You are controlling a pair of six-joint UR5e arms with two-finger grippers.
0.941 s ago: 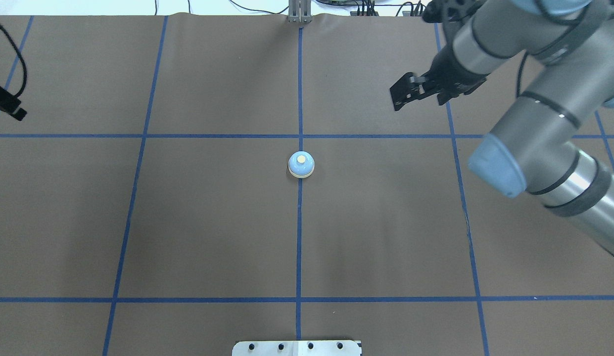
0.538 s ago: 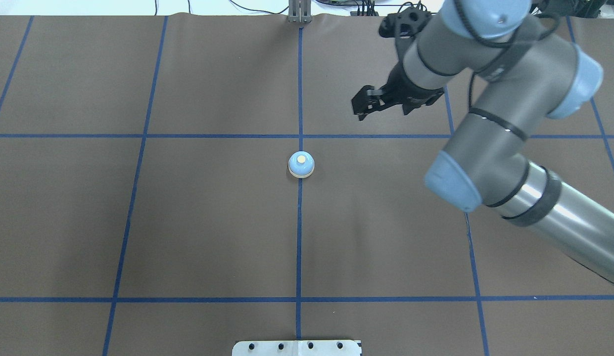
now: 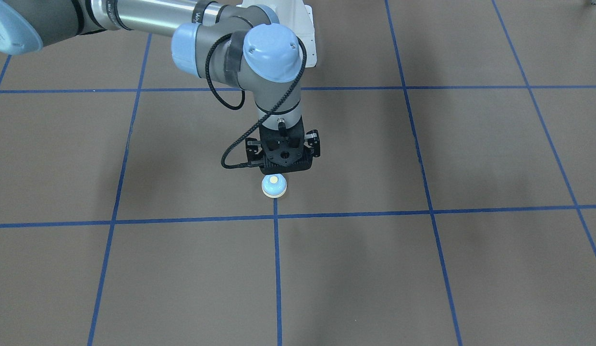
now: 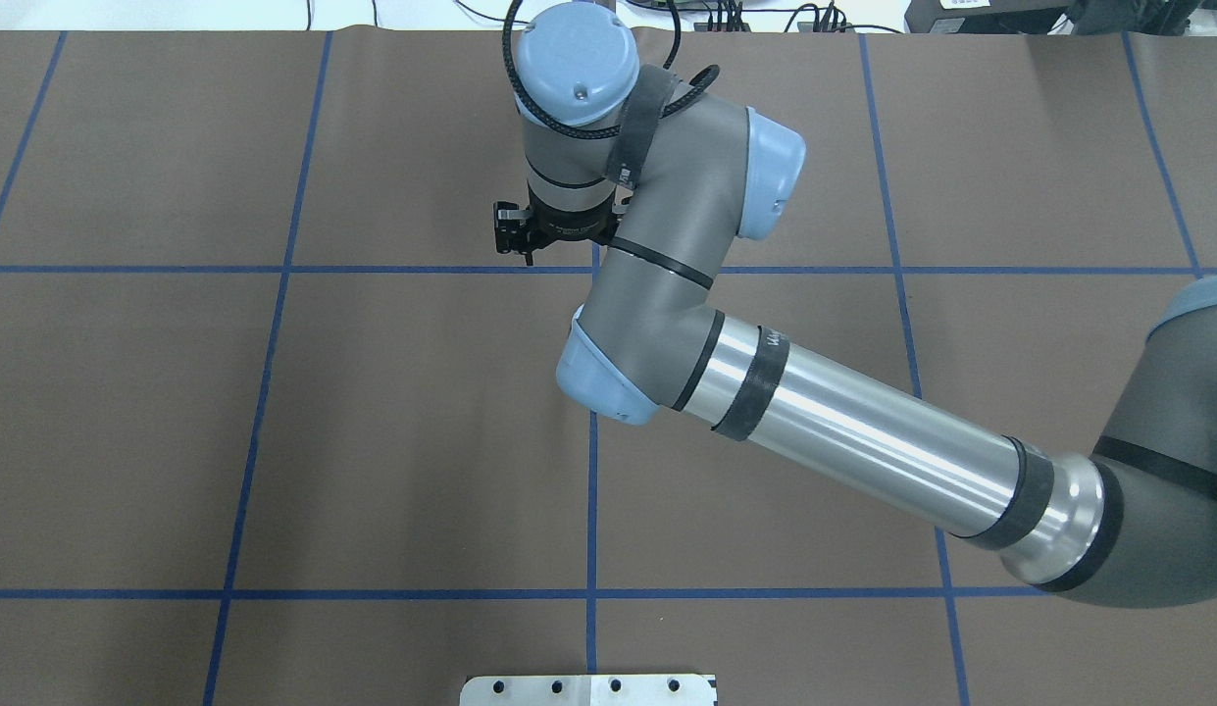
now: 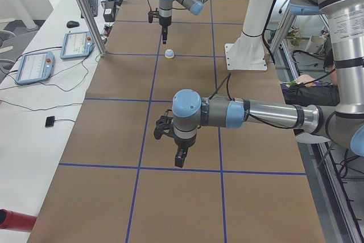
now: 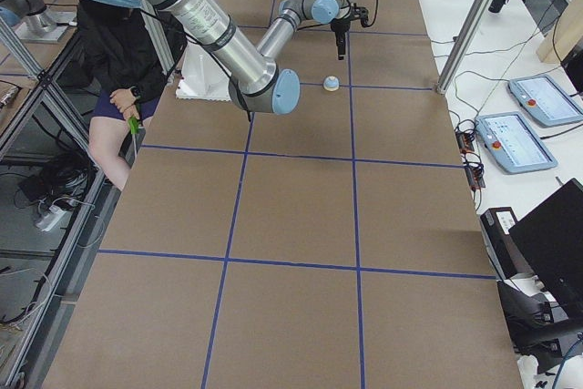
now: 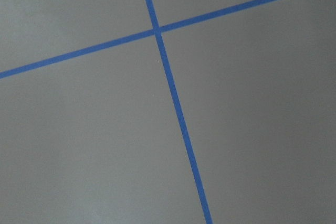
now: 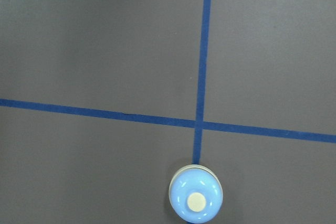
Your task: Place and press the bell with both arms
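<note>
The bell (image 3: 273, 186) stands on the brown table on the middle blue line; it also shows in the right wrist view (image 8: 195, 200) and both side views (image 5: 169, 53) (image 6: 332, 84). In the overhead view my right arm (image 4: 667, 284) covers it. My right gripper (image 3: 278, 172) points straight down and hangs well above the bell, apart from it. Its fingers (image 5: 164, 38) are open. My left gripper (image 5: 179, 159) hangs over bare table far from the bell. I cannot tell whether it is open. The left wrist view shows only table.
A blue tape grid (image 4: 275, 270) marks the brown table cover. The white pedestal base (image 5: 245, 55) stands at the robot's edge. Control tablets (image 5: 77, 44) and a metal post (image 5: 85, 9) line the far side. A seated person (image 6: 118, 61) is beside the table.
My right arm has swung from the far right to the table's middle, brought its gripper over the bell, and now hides the bell in the overhead view.
</note>
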